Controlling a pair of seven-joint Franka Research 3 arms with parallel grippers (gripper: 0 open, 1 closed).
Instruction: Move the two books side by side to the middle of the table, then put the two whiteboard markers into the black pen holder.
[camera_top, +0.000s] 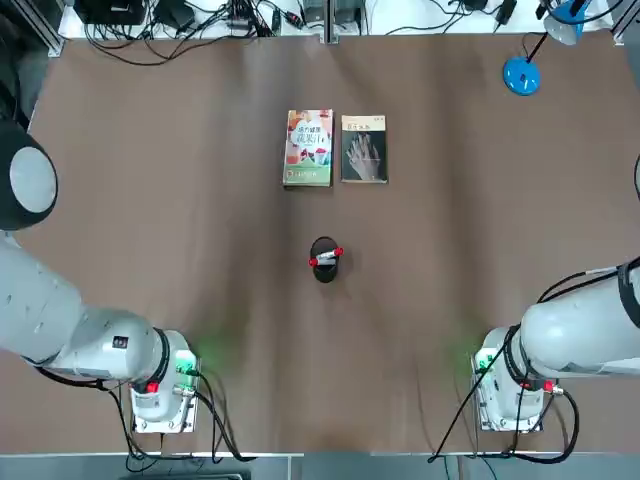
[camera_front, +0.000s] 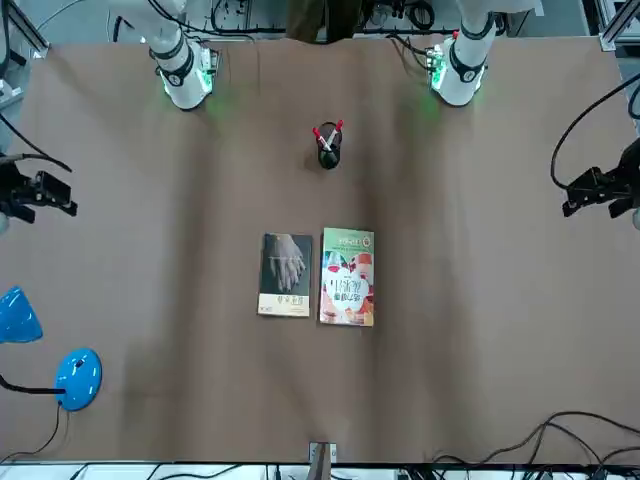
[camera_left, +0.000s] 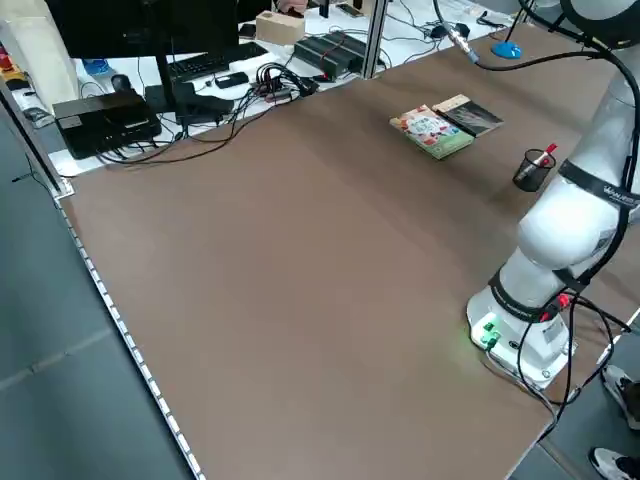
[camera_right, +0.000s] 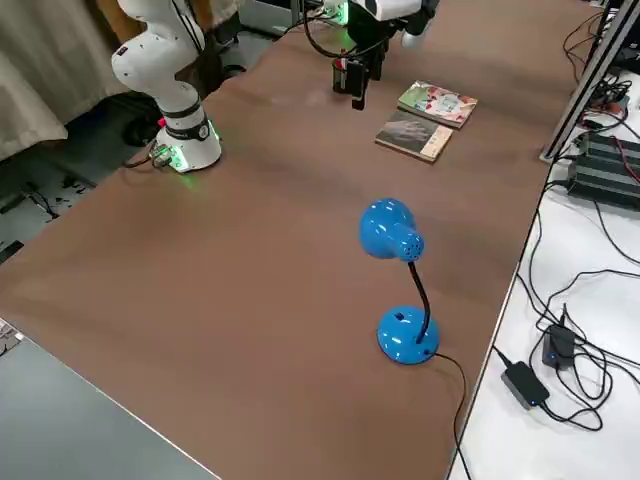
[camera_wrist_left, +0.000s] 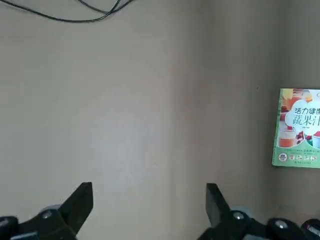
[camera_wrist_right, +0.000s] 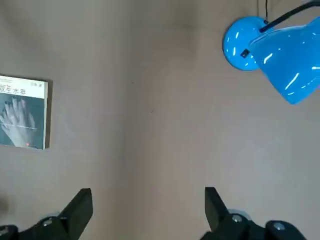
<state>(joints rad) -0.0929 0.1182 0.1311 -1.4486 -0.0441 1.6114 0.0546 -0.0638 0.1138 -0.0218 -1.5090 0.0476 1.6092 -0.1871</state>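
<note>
At upper center, two books (camera_top: 335, 148) lie side by side; below, two markers (camera_top: 326, 259) stand in the black cup (camera_top: 323, 272), everything apparently done, both claws (camera_wrist_left: 150, 210) apart.

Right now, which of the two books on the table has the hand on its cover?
The dark grey-green paperback, on the blue lamp's side; the other, pale with red and green pictures, shows no hand.

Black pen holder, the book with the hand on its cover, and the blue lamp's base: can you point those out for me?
Pen holder (camera_left: 533, 173): left side view, on its mesh side.
Hand-cover book (camera_top: 364, 156): top view, mid-cover.
Lamp base (camera_front: 80, 377): front view, on the disc's face.
</note>
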